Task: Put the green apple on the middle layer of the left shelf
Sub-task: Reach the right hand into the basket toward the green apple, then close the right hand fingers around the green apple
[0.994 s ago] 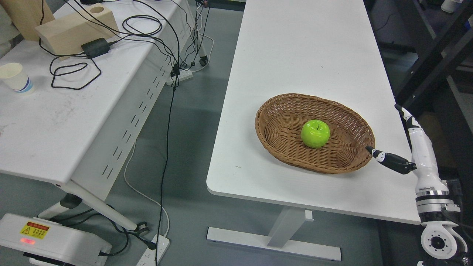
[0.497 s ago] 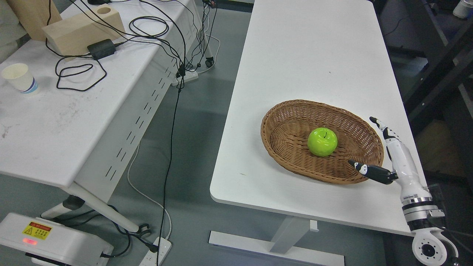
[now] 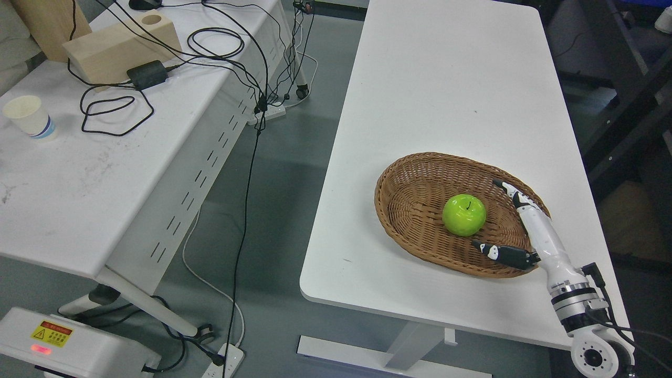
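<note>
A shiny green apple (image 3: pixel 464 214) lies in the middle of an oval brown wicker basket (image 3: pixel 407 205) on the white table (image 3: pixel 446 94). My right hand (image 3: pixel 496 218) reaches in from the lower right, over the basket's right rim. It is open: the long white fingers (image 3: pixel 512 195) stretch past the apple's right side and the black thumb (image 3: pixel 499 252) points left just below it. The apple sits just beyond their tips, a small gap away from both. No shelf shows in this view. My left arm is out of view.
A second white table (image 3: pixel 79 173) stands at the left, carrying a paper cup (image 3: pixel 29 116), a wooden block (image 3: pixel 118 44), a black power adapter (image 3: pixel 147 74) and tangled cables. Grey floor with trailing cables separates the two tables. Dark frames (image 3: pixel 625 79) stand at the right.
My right hand has moved left and forward, from beside the basket's right end to over its rim, close to the apple. The camera has shifted, sliding the scene slightly right and down.
</note>
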